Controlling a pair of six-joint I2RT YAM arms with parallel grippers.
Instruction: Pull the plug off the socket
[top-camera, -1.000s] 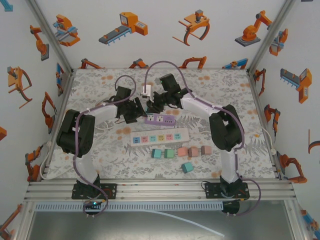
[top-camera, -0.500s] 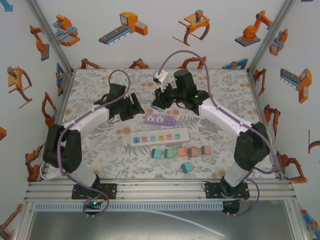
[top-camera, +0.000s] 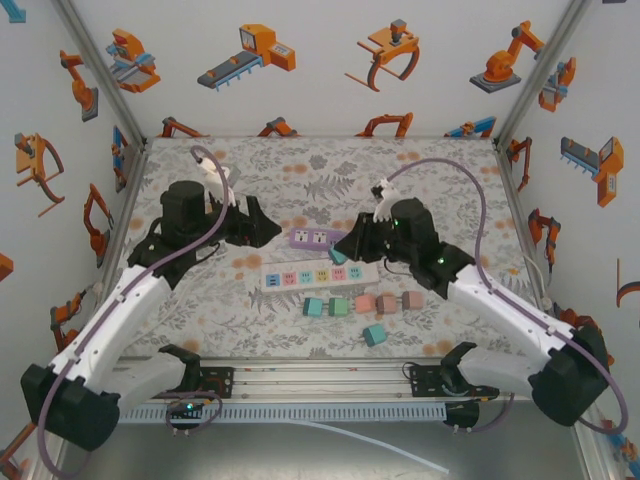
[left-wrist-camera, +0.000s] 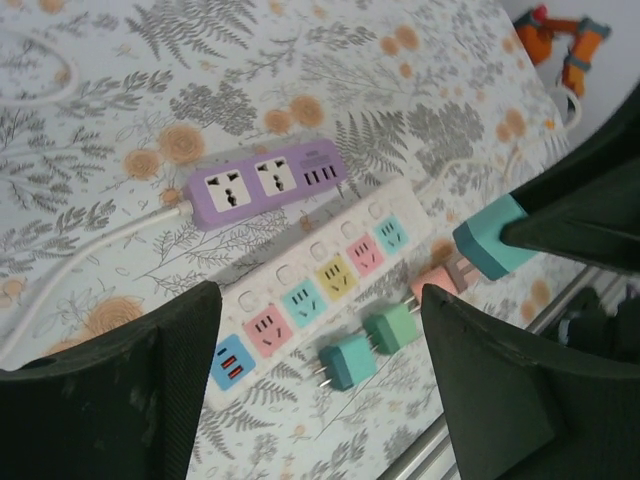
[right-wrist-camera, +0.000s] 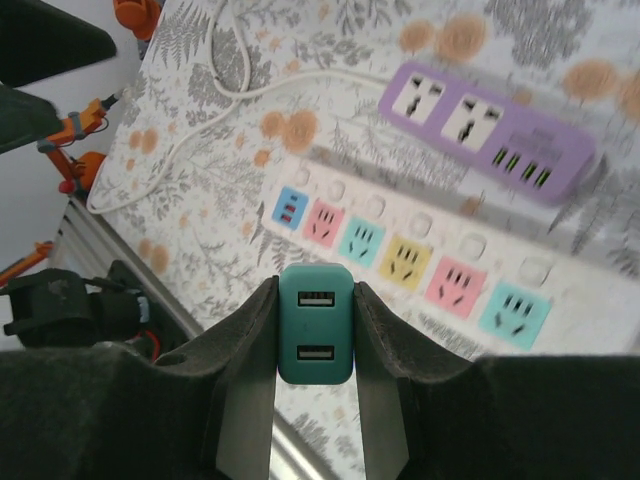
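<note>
The teal plug (right-wrist-camera: 315, 325) is out of any socket: the right gripper (right-wrist-camera: 315, 295) is clamped on its two flat sides, its USB face turned to the wrist camera, and in the overhead view it hangs just above the far edge of the white power strip (top-camera: 318, 274), at about 1 o'clock from that strip's centre. The purple power strip (top-camera: 318, 238) lies at 12 o'clock of the white one, and every socket visible on both is bare, so the pull itself looks done and what seems left is setting the plug down. The left gripper (top-camera: 255, 222) stands with its fingers wide apart and nothing between them, at about 10 o'clock of the purple strip and touching neither strip. A row of loose plugs (top-camera: 362, 304) sits at 6 o'clock of the white strip, with one more teal plug (top-camera: 375, 335) nearer the arms. The main risk is the smooth casing slipping from a pinch on two sides only and dropping onto the white strip or scattering the row below. A low sweep toward 6 o'clock could also knock the strip askew, since nothing pins it, and the right arm's lilac cable (top-camera: 455, 170) arches overhead and could snag
</note>
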